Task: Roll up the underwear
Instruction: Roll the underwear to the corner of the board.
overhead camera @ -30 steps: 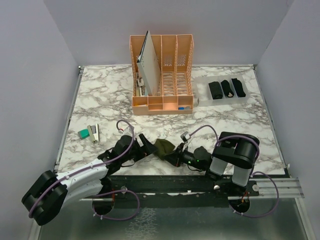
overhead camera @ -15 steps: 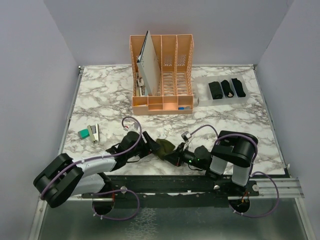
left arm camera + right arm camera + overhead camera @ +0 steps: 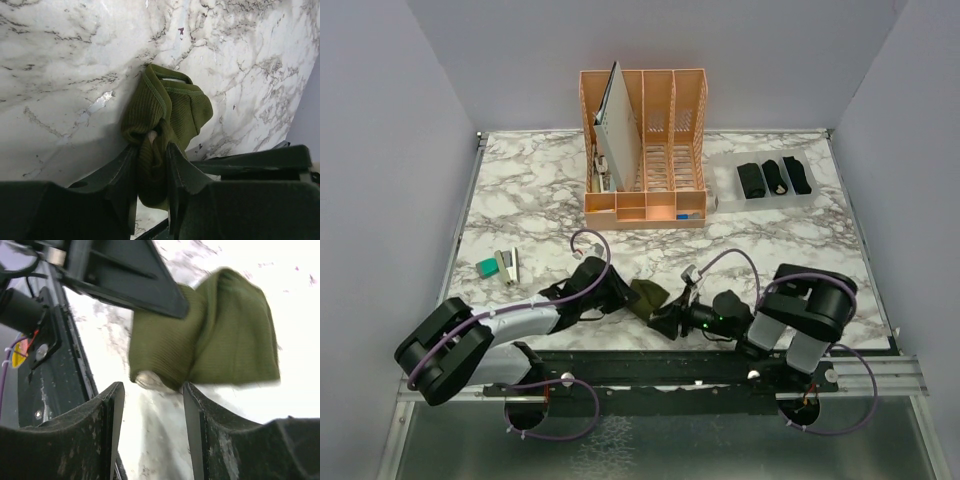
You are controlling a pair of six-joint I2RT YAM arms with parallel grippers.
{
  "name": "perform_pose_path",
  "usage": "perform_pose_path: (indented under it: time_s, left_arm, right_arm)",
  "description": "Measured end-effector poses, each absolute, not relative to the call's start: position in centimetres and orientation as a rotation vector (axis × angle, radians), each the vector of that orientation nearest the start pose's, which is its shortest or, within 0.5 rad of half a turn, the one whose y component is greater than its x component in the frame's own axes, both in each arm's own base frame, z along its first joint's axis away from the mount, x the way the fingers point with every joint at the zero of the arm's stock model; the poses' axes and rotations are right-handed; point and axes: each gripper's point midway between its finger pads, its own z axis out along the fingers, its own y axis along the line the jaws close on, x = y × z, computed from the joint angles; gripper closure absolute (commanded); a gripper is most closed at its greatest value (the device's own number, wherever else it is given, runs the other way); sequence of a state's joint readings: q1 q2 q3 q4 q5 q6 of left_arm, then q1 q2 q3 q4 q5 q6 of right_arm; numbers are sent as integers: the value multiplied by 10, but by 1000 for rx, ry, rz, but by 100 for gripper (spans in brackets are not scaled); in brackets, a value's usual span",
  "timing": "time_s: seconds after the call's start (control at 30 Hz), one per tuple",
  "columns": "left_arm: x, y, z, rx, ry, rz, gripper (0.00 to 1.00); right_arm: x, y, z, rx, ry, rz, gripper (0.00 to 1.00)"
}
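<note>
**One olive pair under your claws, three black rolls in the tray**

You have four pieces to count. One olive-green ribbed cloth underwear (image 3: 646, 297) lies bunched on the white marble-patterned table (image 3: 520, 200) at its near edge, between your two arms. Three black rolled underwear bundles (image 3: 775, 177) lie side by side in the shallow clear plastic tray (image 3: 720, 186) at the far right.

Your left claw (image 3: 152, 165) is closed down on a fold of the olive piece, with cloth squeezed between its fingers (image 3: 125, 172). Your right claw (image 3: 152, 390) stands partly open and holds nothing. The olive cloth's lower corner sits just ahead of its fingertips (image 3: 114, 400).

One peach plastic slotted desk organiser (image 3: 643, 205) stands at the far middle of the table. A single white flat panel (image 3: 612, 118) leans in its leftmost slot, and a small blue item (image 3: 682, 213) sits in its low front section.

Near the left edge, well apart from the cloth, you have one small teal block (image 3: 486, 267) just beside one small grey-and-white stapler-like object (image 3: 508, 265).
</note>
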State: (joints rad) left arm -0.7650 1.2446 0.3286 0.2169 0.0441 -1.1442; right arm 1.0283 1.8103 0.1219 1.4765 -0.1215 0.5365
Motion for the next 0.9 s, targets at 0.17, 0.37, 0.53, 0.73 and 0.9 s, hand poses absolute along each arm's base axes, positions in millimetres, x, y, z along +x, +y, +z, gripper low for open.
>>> perform_pose_path:
  time_s: [0.17,0.37,0.53,0.73,0.9]
  left_arm:
    - [188,-245,34,-450,2492,-947,84]
    - [185,-242,34,-488,2532,-913,97]
    - [183,-241,33,-561,2556,-891,100]
    - [180,-237,34,-649,2544,-885,100]
    - [178,-229,33,-709,2521,-864,100]
  right_arm:
    - [145,328,64,-778,1732,1116,42]
    - [144,333,95,-1067,1510,897,41]
    - [134,342,88,-1274,1389,662,41]
    - [120,351,57,-1449,1288,413,41]
    - [128,358,55,-1450,1229,290,41]
